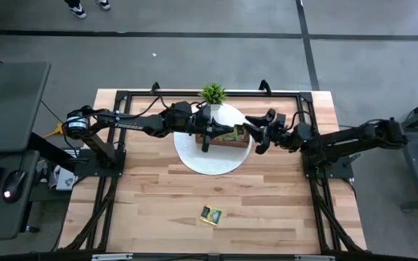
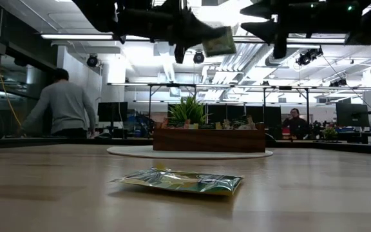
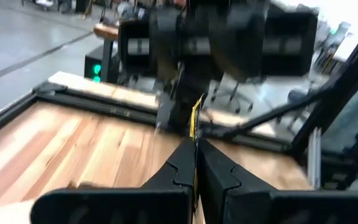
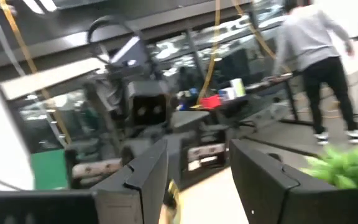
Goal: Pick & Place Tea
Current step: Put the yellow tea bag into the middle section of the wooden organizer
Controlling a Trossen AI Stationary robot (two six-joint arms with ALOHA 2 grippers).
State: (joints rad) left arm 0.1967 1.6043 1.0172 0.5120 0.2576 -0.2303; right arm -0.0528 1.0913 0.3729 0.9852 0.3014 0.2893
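Note:
One tea sachet (image 1: 210,214) in a green and yellow wrapper lies flat on the near part of the table and shows close up in the low view (image 2: 179,182). My left gripper (image 1: 222,133) hangs above the wooden tray (image 1: 220,142) and is shut on a second green sachet (image 1: 233,133). My right gripper (image 1: 255,133) faces it from the table's right at the same height. It is open, and its fingers (image 4: 143,171) stand apart just short of that sachet. The tray holds more sachets, of which only the tops (image 2: 221,125) show. My left gripper (image 3: 196,163) pinches the green sachet between its two fingers by one edge (image 3: 196,134). The fingers are level and point toward the table's right. The sachet (image 2: 219,40) sticks out past the fingertips toward my right gripper, lifted clear above the tray and slightly tilted.
The tray stands on a round white mat (image 1: 194,161). A small green potted plant (image 1: 212,93) stands at the mat's far edge. Black frame rails (image 1: 122,94) run along the table's far and side edges. People (image 2: 66,106) are in the room beyond the table.

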